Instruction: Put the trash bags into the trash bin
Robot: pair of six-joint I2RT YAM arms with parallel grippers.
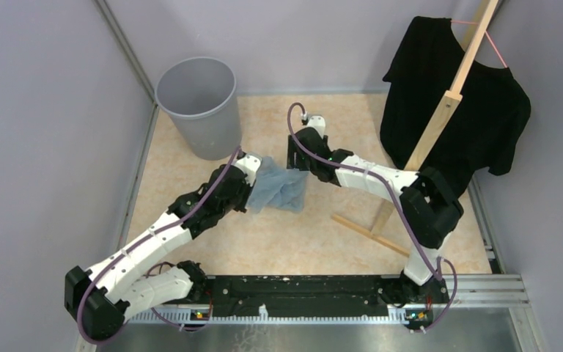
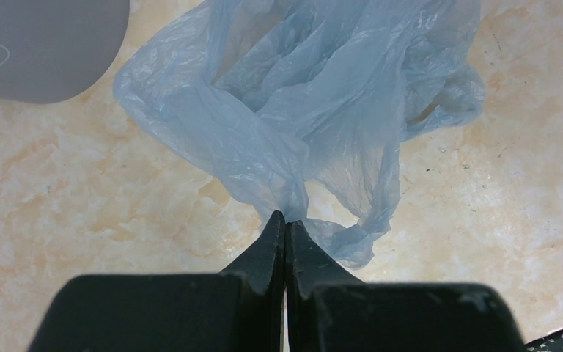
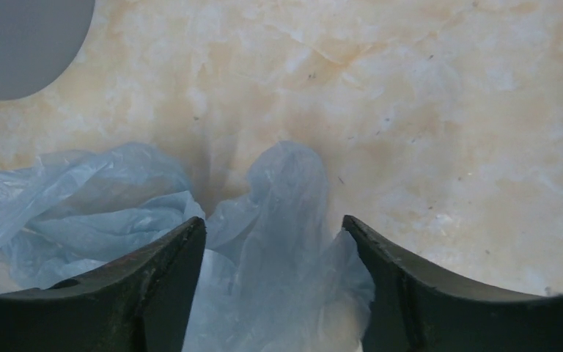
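The pale blue-grey trash bag (image 1: 278,187) hangs crumpled between my two grippers at mid-table. My left gripper (image 2: 286,220) is shut on a pinch of the bag's film (image 2: 293,110); the rest billows out ahead of it above the table. My right gripper (image 3: 273,227) is open, with a fold of the bag (image 3: 278,220) lying between its spread fingers. In the top view the left gripper (image 1: 253,170) is at the bag's left edge and the right gripper (image 1: 298,165) at its right. The grey round trash bin (image 1: 199,106) stands upright at the back left, apart from the bag.
A black T-shirt (image 1: 454,110) hangs on a wooden stand (image 1: 440,125) at the back right, whose base bar (image 1: 370,235) lies on the table. Grey walls close the left, back and right. The bin's wall shows at the top left of both wrist views (image 2: 37,51) (image 3: 22,44).
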